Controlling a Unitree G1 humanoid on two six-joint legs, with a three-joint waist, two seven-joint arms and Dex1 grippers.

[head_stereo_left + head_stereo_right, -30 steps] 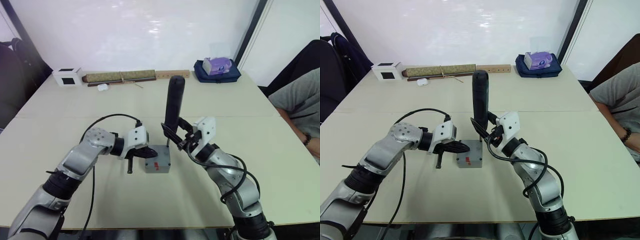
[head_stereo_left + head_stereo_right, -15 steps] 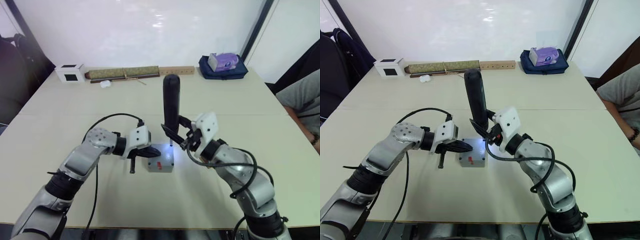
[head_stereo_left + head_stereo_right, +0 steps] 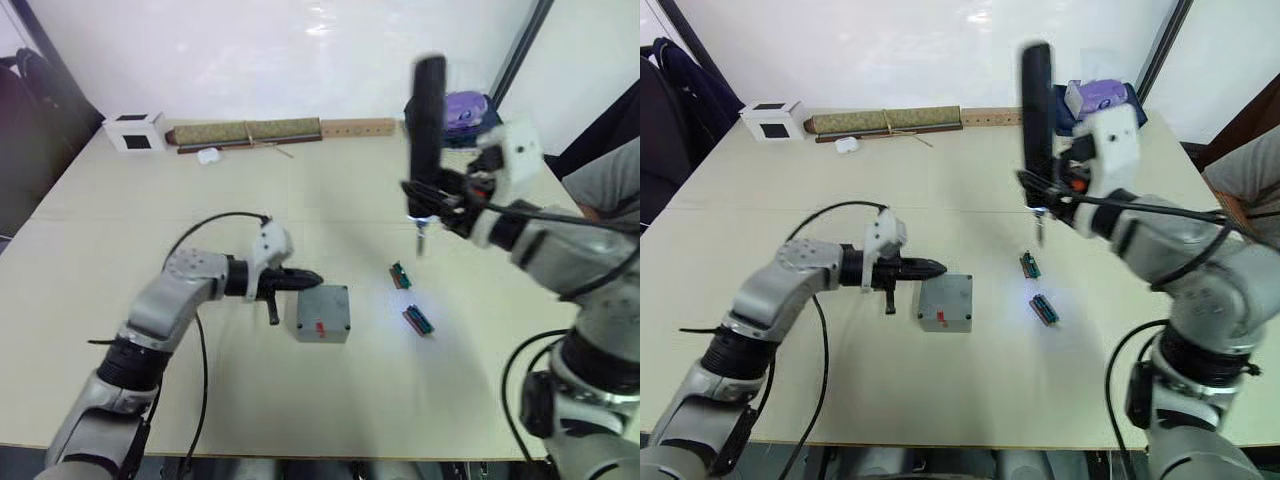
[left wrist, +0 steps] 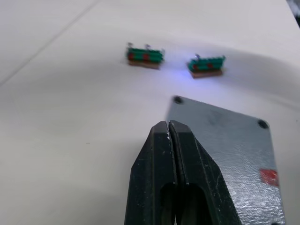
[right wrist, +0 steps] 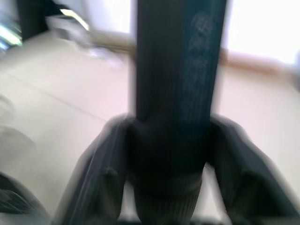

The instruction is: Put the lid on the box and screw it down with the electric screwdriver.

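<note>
Lid: you have the grey lid (image 3: 322,312) lying flat on top of the box, closed over it, on the desk (image 3: 250,400) in front of you; a small red mark shows on its near side and screw holes show at the corners in the left wrist view.
Box: it sits under the lid, so you see little of it beyond its grey side wall.
Left end effector (image 3: 305,279): its two black fingers are pressed together with nothing between them, and their tips sit just at the lid's far-left edge, low over the desk.
Right end effector (image 3: 1045,192): it is clenched around the lower body of the screwdriver, a finger on either side of the barrel.
Screwdriver (image 3: 428,120): you are holding it upright in the air, well apart from the lid and off to its right and farther back, with the thin metal bit (image 3: 421,240) pointing down.
Green strips: two small green pieces (image 3: 400,275) (image 3: 417,319) lie on the desk to the right of the lid, roughly below the raised bit, with a faint bluish glow on the desk near them.
Back of the desk, beyond the lid: a white box with a dark window (image 3: 133,130), a long rolled bundle (image 3: 245,132), a wooden strip (image 3: 350,127).
Person: an arm in a grey sleeve (image 3: 610,180) shows at the desk's right edge.
</note>
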